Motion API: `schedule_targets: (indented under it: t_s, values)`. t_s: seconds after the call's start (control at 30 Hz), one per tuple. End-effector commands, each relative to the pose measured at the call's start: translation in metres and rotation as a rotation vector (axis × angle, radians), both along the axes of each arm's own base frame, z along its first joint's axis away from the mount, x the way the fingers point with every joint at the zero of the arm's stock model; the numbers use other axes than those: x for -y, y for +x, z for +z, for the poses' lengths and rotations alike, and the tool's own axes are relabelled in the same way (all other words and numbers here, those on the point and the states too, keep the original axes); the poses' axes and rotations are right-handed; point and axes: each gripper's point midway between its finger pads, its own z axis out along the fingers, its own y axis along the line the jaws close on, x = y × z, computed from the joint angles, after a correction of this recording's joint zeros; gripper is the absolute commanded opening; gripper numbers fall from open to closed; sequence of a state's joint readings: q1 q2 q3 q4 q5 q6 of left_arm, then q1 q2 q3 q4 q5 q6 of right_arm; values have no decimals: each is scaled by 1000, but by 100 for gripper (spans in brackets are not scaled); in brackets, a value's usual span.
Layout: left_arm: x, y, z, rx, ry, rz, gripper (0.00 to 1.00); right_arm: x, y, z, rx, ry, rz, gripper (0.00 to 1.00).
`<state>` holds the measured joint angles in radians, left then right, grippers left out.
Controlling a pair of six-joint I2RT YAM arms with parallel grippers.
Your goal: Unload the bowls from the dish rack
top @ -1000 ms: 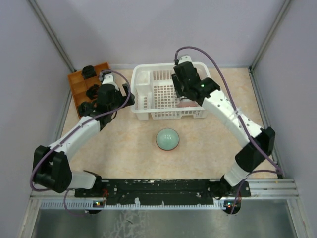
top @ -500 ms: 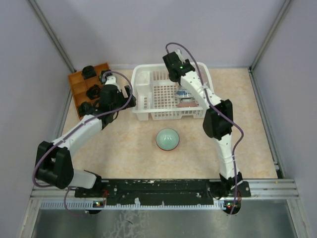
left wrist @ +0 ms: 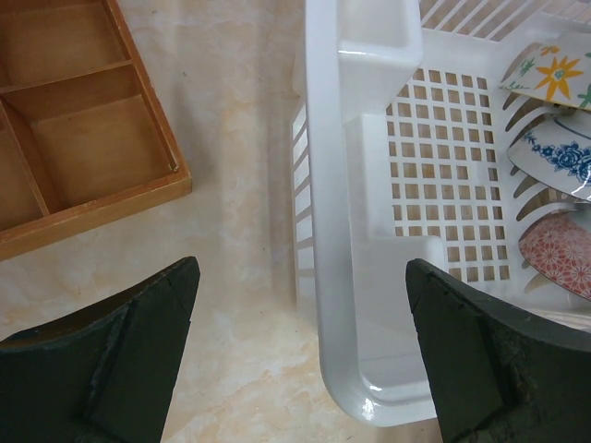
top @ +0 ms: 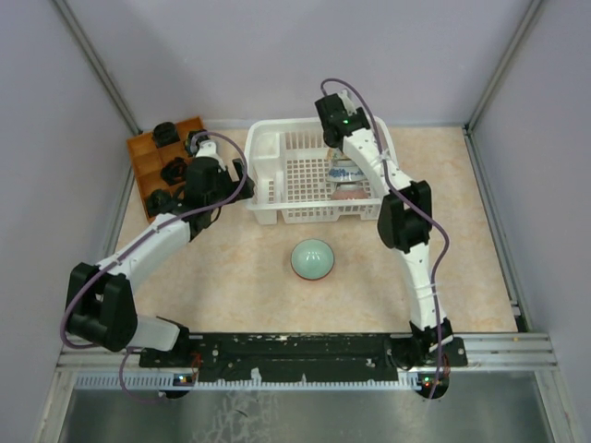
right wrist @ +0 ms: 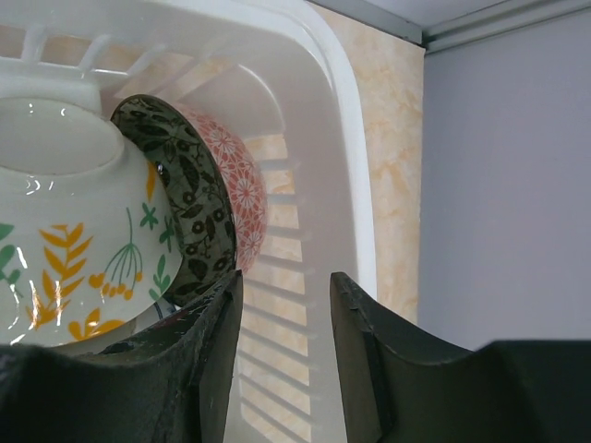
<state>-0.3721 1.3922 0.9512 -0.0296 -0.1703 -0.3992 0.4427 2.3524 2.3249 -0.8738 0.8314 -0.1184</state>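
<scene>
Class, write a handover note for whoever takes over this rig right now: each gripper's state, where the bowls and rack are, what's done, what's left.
Left gripper: open, empty, at the dish rack's left end.
Right gripper: open, empty, over the rack's right side, beside the standing bowls.
Done: pale green bowl sits on the table in front of the rack.
Left: at least three in the rack: white floral bowl, dark-patterned bowl, red-patterned bowl.

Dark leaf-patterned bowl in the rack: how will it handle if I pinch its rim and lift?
The dark leaf-patterned bowl looks glazed, so probably rigid but slippery. It stands on edge between the white floral bowl and pink bowl, so lifting may jostle them.
</scene>
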Motion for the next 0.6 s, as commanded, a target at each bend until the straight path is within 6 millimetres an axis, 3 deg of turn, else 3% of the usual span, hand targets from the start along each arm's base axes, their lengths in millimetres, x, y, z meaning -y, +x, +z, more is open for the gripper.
schedule_targets:
  t_s: [0.0,0.57]
  values:
    - [1,3,14,44,-15,-8,99,4,13,8,49,14,-7,43]
    - [2,9,10,38,-2,-5,99,1,17,-19,16,27,1,43]
